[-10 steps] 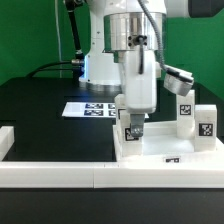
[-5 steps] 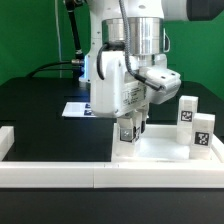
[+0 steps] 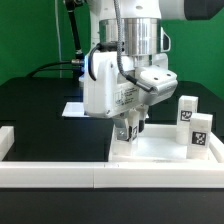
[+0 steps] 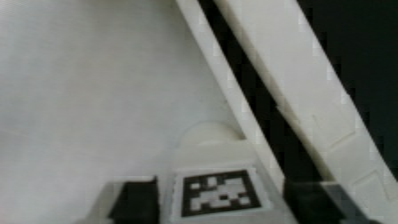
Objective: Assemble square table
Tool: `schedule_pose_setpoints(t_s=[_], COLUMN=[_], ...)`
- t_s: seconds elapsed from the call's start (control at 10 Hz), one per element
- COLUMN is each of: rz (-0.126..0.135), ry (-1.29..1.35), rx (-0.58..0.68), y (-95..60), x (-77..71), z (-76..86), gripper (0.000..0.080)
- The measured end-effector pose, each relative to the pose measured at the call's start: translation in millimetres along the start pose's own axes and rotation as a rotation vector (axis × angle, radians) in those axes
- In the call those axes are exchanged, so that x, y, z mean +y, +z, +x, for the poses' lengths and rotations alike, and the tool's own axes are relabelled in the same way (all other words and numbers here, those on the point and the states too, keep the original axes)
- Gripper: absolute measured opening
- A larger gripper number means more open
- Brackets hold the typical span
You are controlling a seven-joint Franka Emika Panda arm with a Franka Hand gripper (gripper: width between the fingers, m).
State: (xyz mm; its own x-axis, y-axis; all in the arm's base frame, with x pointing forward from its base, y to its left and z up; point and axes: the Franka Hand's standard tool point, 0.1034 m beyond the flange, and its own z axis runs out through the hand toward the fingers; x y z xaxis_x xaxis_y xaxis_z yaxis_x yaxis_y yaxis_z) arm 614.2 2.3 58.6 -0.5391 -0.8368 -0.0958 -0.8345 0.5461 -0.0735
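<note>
Pincer (image 3: 127, 135) hangs over white tabletop (image 3: 160, 150) on black table (image 3: 40, 110)

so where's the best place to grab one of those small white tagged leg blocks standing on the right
Take the nearer small white tagged leg block across its plain narrow sides near the top, coming straight down. It stands upright on the large white square tabletop, its top looks clear, and another block stands close behind, so side approaches look crowded.

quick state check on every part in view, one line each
gripper: down at the tabletop's corner, shut on a leg
leg: held upright, tag facing the wrist camera
tabletop: flat on the table
two spare legs: standing upright, untouched
marker board: flat, partly hidden
</note>
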Motion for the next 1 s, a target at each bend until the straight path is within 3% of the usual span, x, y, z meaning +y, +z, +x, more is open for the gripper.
schedule_pose_setpoints(t_s=[0.1, 0.2, 0.3, 0.6, 1.0], rz=[0.001, 0.004, 0.007, 0.008, 0.010], ry=[-0.022, -0.047, -0.057, -0.095, -0.107], rx=[-0.003, -0.011, -0.028, -0.079, -0.070], y=[-1.9, -8.0, -20.2, -56.1, -53.4], x=[0.6, 1.2, 4.5, 7.7, 5.1], z=[-1.9, -3.3, -6.2, -16.7, -11.3], gripper=[0.0553, 0.0553, 0.0630, 0.0646, 0.0648])
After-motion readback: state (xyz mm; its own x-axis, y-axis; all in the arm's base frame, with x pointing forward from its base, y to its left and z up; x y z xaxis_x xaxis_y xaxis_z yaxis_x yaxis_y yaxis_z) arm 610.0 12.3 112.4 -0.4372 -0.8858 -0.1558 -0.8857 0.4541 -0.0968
